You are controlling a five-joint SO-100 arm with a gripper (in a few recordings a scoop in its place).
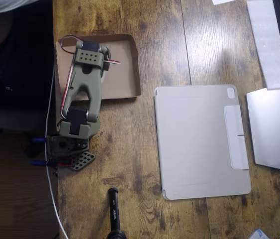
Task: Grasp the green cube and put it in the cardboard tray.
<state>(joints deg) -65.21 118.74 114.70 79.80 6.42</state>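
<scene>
My hand points down under the wrist, and from above I see only its back. I cannot tell whether its fingers are spread, clenched, or gripping anything. The green cube is hidden from me. If I have it, it sits under the hand, but I cannot confirm that.

Directly below the hand lies the cardboard tray, and my folded arm covers its left half in the overhead view. The hand hangs over the tray floor, nearer the far rim than the near one. That is the first risk. If I let go here with the cube held off-centre, a light foam block could bounce or roll toward that low rim and hop out onto the table. The tray is thin card, so a knock from my fingers on the way down or up could shove it or tip an edge.

A red wire loops out just beside the hand. It could snag on the tray wall if I swing sideways.

If the hand is in fact empty, opening it achieves nothing, and I judge the cube would have to be looked for first.

Further out, well apart from the hand, lies the grey tablet cover. A wide swing that way could carry me off the tray.
</scene>
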